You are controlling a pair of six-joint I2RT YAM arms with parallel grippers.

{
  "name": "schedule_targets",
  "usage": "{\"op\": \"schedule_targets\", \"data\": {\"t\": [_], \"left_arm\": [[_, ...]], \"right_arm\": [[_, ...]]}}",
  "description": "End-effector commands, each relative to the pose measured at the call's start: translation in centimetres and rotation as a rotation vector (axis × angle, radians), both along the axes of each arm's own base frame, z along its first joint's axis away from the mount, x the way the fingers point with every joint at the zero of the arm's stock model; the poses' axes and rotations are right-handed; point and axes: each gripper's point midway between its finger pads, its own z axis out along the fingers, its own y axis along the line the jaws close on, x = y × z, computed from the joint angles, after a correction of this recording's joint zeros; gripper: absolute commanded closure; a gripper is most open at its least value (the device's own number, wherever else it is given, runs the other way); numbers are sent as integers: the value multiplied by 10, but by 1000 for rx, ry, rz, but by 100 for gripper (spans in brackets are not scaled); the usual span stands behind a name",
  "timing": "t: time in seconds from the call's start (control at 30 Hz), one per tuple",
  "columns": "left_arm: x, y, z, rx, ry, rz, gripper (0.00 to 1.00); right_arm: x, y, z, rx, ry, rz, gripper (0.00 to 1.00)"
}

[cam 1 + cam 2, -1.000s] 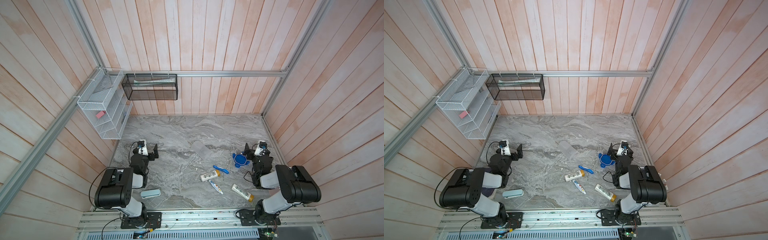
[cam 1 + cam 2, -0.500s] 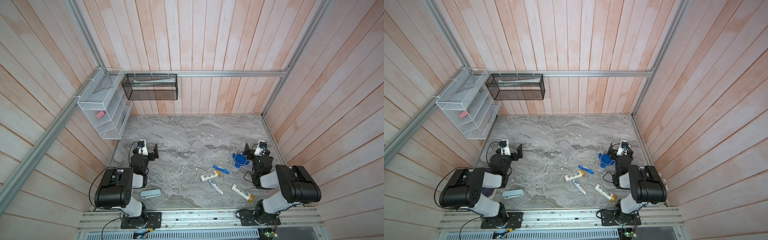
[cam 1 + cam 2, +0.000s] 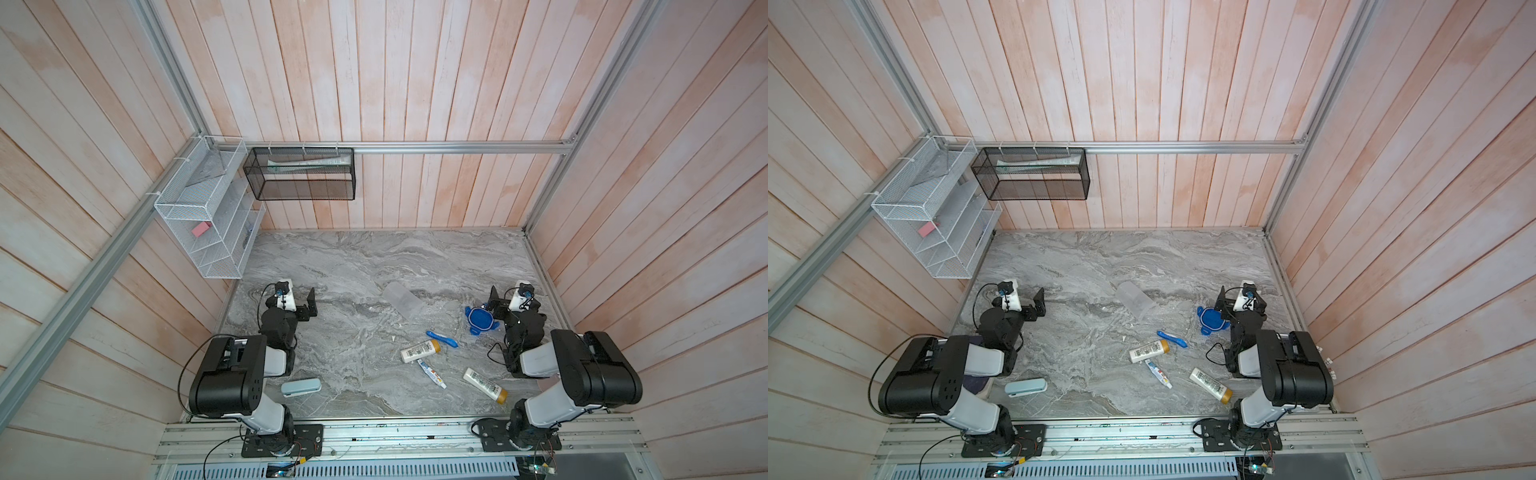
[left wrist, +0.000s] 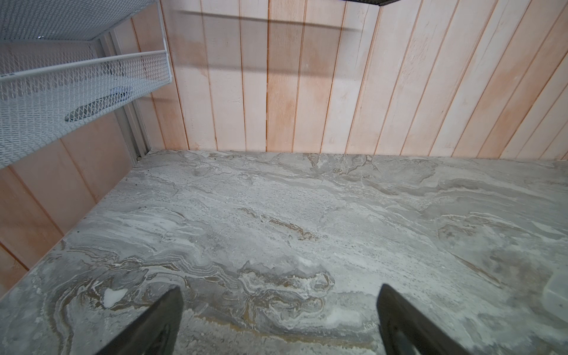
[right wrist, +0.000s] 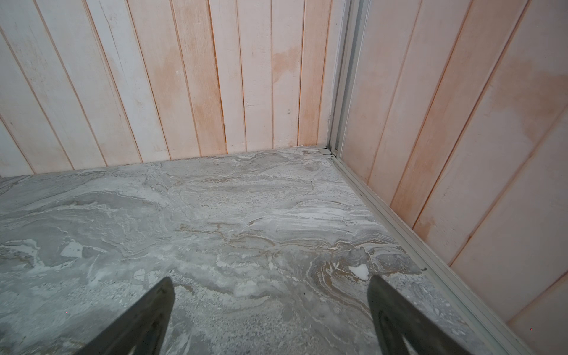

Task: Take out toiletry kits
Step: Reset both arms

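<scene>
Nothing has moved since a second ago. My left claw (image 4: 279,304) and right claw (image 5: 270,295) hang wide apart, empty, over the surface (image 3: 353,266). In both top views, lower right of centre, lie the toiletry kits (image 3: 1148,350): upper bottle (image 3: 420,350), lower bottle (image 3: 485,385), toothpaste tube (image 3: 431,373), blue toothbrush (image 3: 441,338).

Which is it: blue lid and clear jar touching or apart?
Apart. Both top views show bare marble between the blue lid and the clear jar.
</scene>
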Motion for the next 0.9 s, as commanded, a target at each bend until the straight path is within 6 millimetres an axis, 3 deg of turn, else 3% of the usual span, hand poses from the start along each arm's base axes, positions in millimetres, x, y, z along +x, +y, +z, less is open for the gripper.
{"op": "schedule_targets", "data": {"t": [0.0, 0.1, 0.17, 0.23, 0.3, 0.33, 0.43, 0.47, 0.5, 0.53, 0.6, 0.63, 0.7, 0.77, 0.83, 0.87], "left_arm": [[3, 0, 5, 8, -14, 1, 0], [3, 0, 6, 10, -19, 1, 0], [-8, -13, 18, 34, -75, -72, 0], [-29, -18, 35, 46, -151, -90, 0], [-48, -7, 46, 28, -206, -18, 0], [-51, 0, 44, 10, -207, 27, 0], [-23, 5, 15, -2, -111, 42, 0], [-10, -1, 16, 23, -114, -1, 0], [-9, -11, 4, 29, -21, -61, 0], [-6, -17, 14, 43, -30, -91, 0], [-22, -32, 24, 84, -96, -154, 0], [-32, -31, 29, 89, -142, -131, 0], [-32, -12, 20, 54, -144, -17, 0], [-14, 4, 9, 28, -73, 74, 0], [6, 15, 3, 23, 16, 138, 0], [1, 15, 9, 21, -35, 141, 0]], "right_arm": [[1, 1, 1, -1, 1, 6, 2], [2, 1, 1, 0, 2, 6, 2], [-1, 2, 2, -2, -7, 11, 2], [-22, 21, 21, -62, -95, 71, 2], [-45, 29, 37, -146, -162, 39, 2], [-50, 28, 36, -145, -159, 24, 2], [-22, 11, 10, -64, -68, -18, 2], [-11, 8, 15, -93, -90, -45, 2], [-15, 6, 11, -73, -61, -55, 2], [-22, 5, 13, -58, -56, -59, 2], [-52, 15, 34, -81, -168, -1, 2], [-57, 10, 34, -69, -179, -30, 2], [-36, 1, 17, -43, -105, -71, 2], [-10, 4, 12, -79, -68, -69, 2], [0, -7, -3, 2, 52, -62, 2], [0, -12, -4, 25, 42, -62, 2]]}}
